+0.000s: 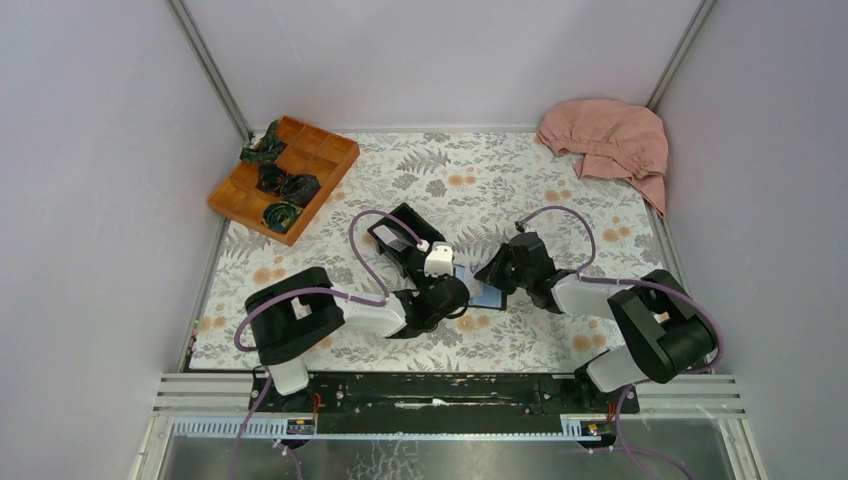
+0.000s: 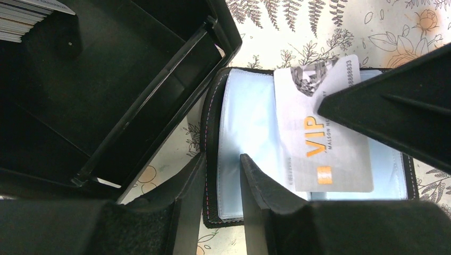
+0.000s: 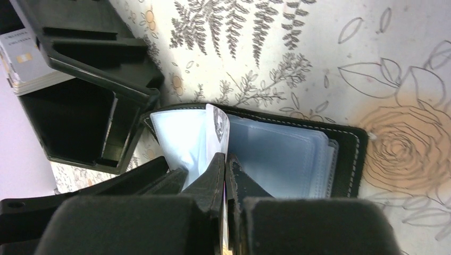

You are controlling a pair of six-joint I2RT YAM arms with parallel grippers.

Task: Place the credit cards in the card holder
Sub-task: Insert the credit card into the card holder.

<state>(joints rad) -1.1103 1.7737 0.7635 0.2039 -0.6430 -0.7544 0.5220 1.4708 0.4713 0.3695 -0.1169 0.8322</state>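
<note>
The card holder (image 2: 244,117) lies open on the floral table, its blue-grey pockets facing up. It shows as a small blue patch (image 1: 487,296) between the two arms. A pale credit card (image 2: 330,143) printed "VIP" lies slanted across its pockets, its top corner past the holder's upper edge. My right gripper (image 3: 224,155) is shut on this card (image 3: 217,122), seen edge-on. I cannot tell whether the card's end is inside a pocket. My left gripper (image 2: 222,156) stands partly open astride the holder's left edge, one fingertip on the pocket, the other at the black border. More credit cards (image 3: 24,58) are stacked in the black box.
The rigid black open-topped box (image 2: 106,90) sits right beside the holder's left edge (image 1: 400,240). A wooden compartment tray (image 1: 283,172) holding dark items stands at the back left. A pink cloth (image 1: 610,135) lies at the back right.
</note>
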